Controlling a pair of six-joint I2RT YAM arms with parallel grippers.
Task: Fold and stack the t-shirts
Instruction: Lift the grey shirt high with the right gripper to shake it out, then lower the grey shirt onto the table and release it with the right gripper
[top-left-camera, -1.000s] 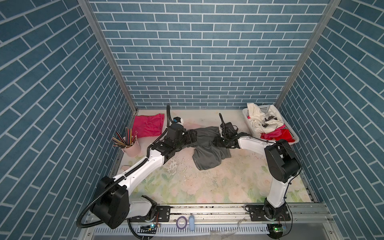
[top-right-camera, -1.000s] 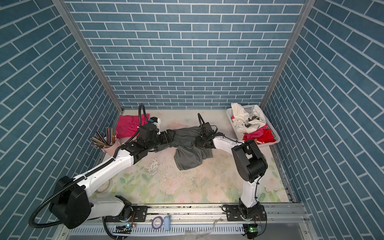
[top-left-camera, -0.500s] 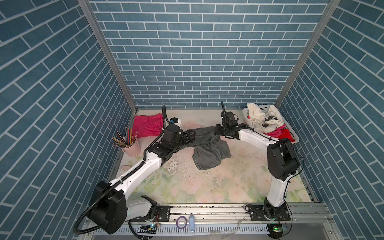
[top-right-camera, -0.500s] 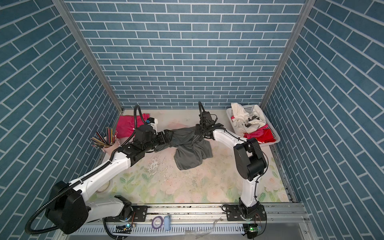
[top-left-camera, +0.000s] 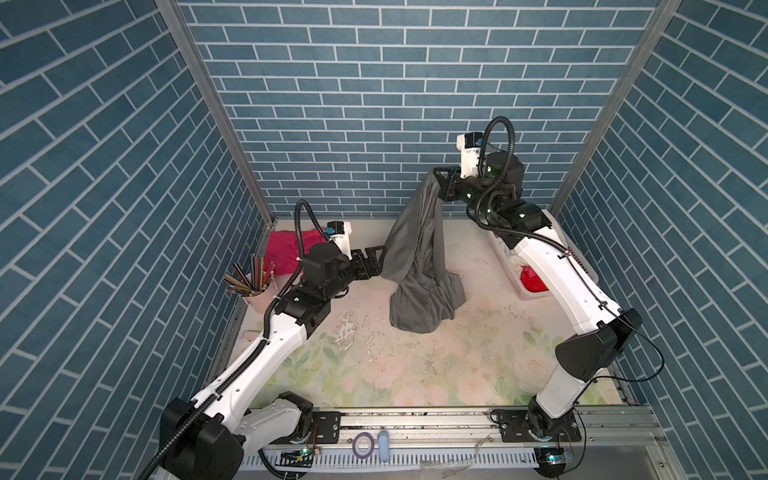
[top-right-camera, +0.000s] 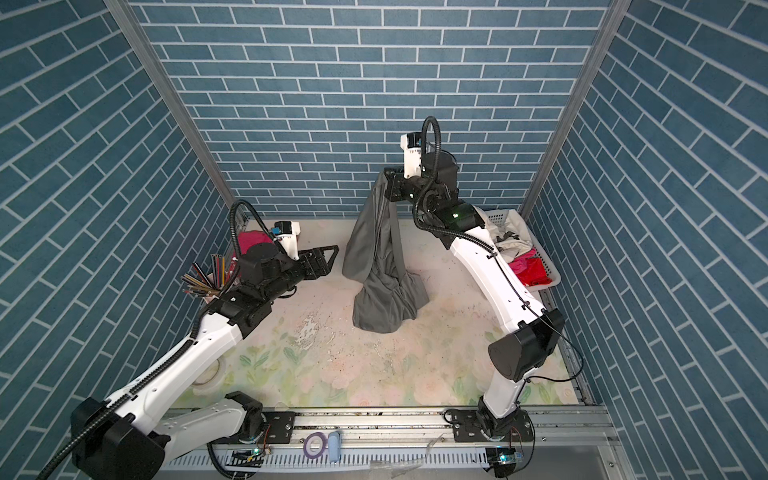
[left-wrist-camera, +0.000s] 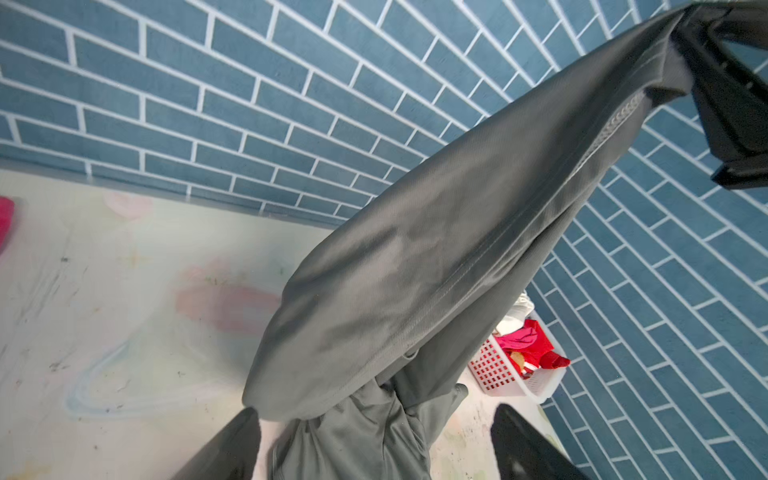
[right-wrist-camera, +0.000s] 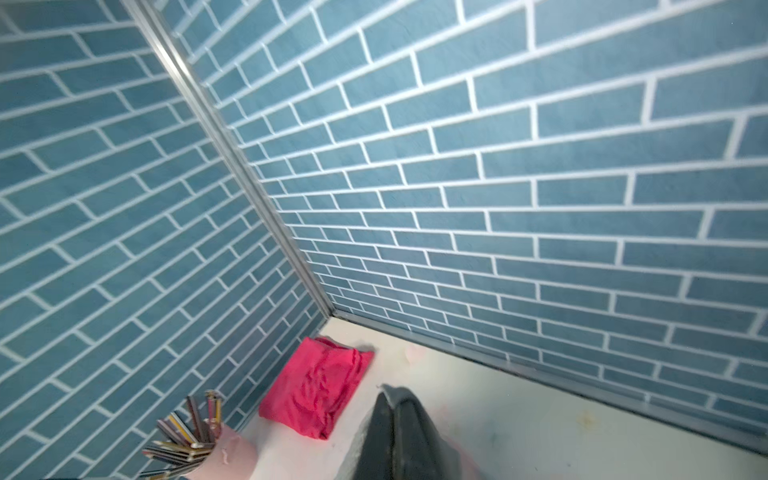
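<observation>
The folded hot pink t-shirt (top-left-camera: 284, 253) lies behind the left gripper (top-left-camera: 379, 261), whose jaws stand spread and empty, close beside the hanging dark grey t-shirt (top-left-camera: 417, 266). That shirt dangles below the right gripper (top-left-camera: 437, 182), whose jaws are pressed together on its top edge, with its lower part bunched on the table (top-left-camera: 395, 365). The step looks like opening it out for folding; next the left jaws probably need a free hanging edge to pinch.

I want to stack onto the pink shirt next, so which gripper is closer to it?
Left. The left gripper hangs open well above the table, a little way from the pink shirt; the right gripper is up high farther off, shut on the grey shirt.
</observation>
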